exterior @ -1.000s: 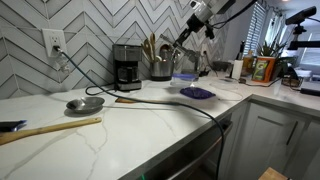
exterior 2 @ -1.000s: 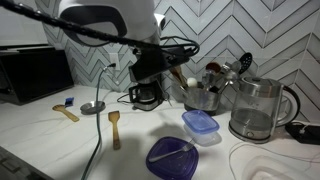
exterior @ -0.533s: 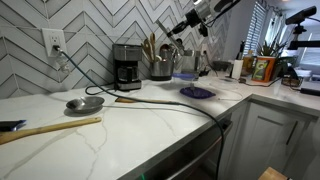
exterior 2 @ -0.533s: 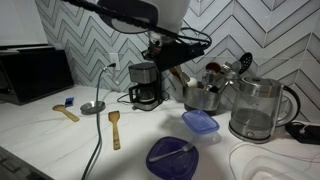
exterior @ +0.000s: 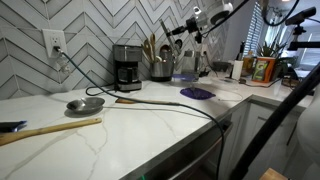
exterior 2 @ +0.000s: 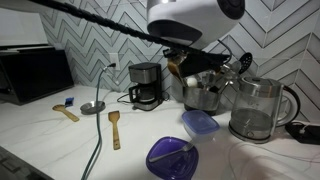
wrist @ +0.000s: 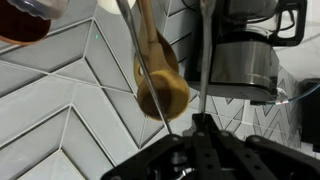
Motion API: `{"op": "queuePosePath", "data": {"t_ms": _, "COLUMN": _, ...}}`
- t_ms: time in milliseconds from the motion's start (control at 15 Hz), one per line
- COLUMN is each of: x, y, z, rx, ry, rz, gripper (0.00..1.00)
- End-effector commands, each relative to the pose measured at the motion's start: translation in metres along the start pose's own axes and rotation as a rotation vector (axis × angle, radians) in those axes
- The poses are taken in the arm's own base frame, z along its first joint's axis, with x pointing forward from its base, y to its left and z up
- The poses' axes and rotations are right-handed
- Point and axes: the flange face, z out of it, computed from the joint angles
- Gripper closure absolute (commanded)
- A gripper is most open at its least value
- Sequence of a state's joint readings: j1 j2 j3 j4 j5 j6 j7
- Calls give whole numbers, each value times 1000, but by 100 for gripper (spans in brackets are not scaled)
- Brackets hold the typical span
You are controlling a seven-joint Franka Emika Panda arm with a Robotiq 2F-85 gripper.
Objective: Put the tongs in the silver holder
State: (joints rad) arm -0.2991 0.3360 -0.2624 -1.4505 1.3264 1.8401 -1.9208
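1. Arm (exterior: 207, 14): pale grey-white links with dark joints, seen in an exterior view.
2. Nearest link shell (exterior 2: 190, 14): rounded, glossy white, dark band underneath. A black cable or sleeve runs off it; can't tell which.
3. End effector (wrist: 198, 130): matte black, angular housing, wrist view.

Back edge of counter (exterior: 150, 130): one coffee maker (exterior: 127, 66), one silver holder (exterior: 160, 69), one glass kettle (exterior 2: 257, 108), one black appliance (exterior 2: 35, 72). Away from it: two loose wooden utensils (exterior 2: 114, 129), one grey ladle dish (exterior: 85, 103), one purple dish (exterior 2: 172, 158), one blue lid (exterior 2: 203, 124). One tongs (wrist: 200, 60).
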Motion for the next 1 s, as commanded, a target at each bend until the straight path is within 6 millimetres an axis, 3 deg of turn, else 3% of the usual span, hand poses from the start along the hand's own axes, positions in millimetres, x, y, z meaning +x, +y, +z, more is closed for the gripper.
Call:
{"op": "queuePosePath", "data": {"t_ms": 0, "x": -16, "y": 35, "z": 15, "rx": 35, "ry": 105, "rz": -41, "gripper": 99}}
{"op": "queuePosePath", "data": {"t_ms": 467, "x": -34, "y": 62, "z": 59, "rx": 105, "ry": 161, "rz": -58, "gripper": 99}}
{"op": "queuePosePath", "data": {"t_ms": 933, "x": -57, "y": 71, "z": 69, "rx": 172, "ry": 212, "rz": -28, "gripper": 99}}
